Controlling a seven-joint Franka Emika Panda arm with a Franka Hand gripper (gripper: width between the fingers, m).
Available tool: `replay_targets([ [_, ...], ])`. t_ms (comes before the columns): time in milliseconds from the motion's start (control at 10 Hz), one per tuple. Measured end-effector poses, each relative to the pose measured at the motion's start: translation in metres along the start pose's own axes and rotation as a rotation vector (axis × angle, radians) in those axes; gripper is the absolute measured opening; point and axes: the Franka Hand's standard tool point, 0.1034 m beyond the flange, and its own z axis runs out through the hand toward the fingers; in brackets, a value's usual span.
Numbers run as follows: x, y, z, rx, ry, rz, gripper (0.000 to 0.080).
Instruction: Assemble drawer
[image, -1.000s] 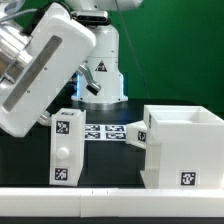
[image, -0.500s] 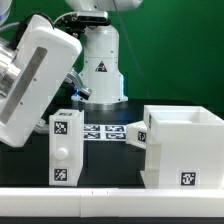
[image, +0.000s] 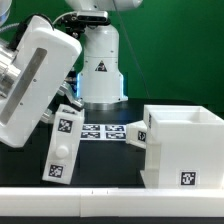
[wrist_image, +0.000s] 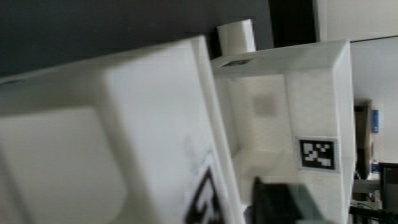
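A small white knobbed tray (image: 61, 147) of the drawer stands on end at the exterior view's left, tilted with its top leaning right. My gripper's fingers show there just below the arm's big white housing (image: 38, 80), closing on the top of the tray. In the wrist view the gripper (wrist_image: 249, 205) is close on a white tagged tray wall (wrist_image: 294, 110). One dark finger (wrist_image: 285, 200) shows beside the wall; the other is hidden. The large hollow box casing (image: 183, 147) stands at the right. A second tray (image: 136, 132) lies against the casing's left side.
The marker board (image: 100, 131) lies flat between the tilted tray and the casing. The robot's white base (image: 100, 65) stands behind it. A white ledge (image: 110, 205) runs along the front edge.
The small tray stood upright before and now leans with its top to the right. The arm's housing has shifted slightly over the last second.
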Motion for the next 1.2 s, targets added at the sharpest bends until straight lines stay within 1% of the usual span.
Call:
replay_targets([
  [100,0.000,0.000,0.000,0.000,0.000,0.000,0.0082],
  [200,0.000,0.001,0.000,0.000,-0.001,0.001,0.0031],
  [300,0.000,0.001,0.000,0.000,-0.001,0.001,0.0031],
  [400,0.001,0.001,0.000,-0.006,0.004,0.016,0.0031],
  [500,0.008,0.001,-0.007,-0.052,0.041,0.078,0.0031],
  [600,0.012,-0.006,-0.010,-0.085,0.051,0.167,0.0031],
  [700,0.016,-0.008,-0.008,-0.106,0.050,0.290,0.0031],
  [800,0.018,-0.010,-0.002,-0.106,0.044,0.446,0.0031],
  [900,0.016,-0.011,0.007,-0.090,0.019,0.596,0.0031],
  [1000,0.019,-0.005,0.007,-0.106,0.057,0.547,0.0031],
  [1200,0.018,-0.004,0.007,-0.109,0.057,0.548,0.0031],
])
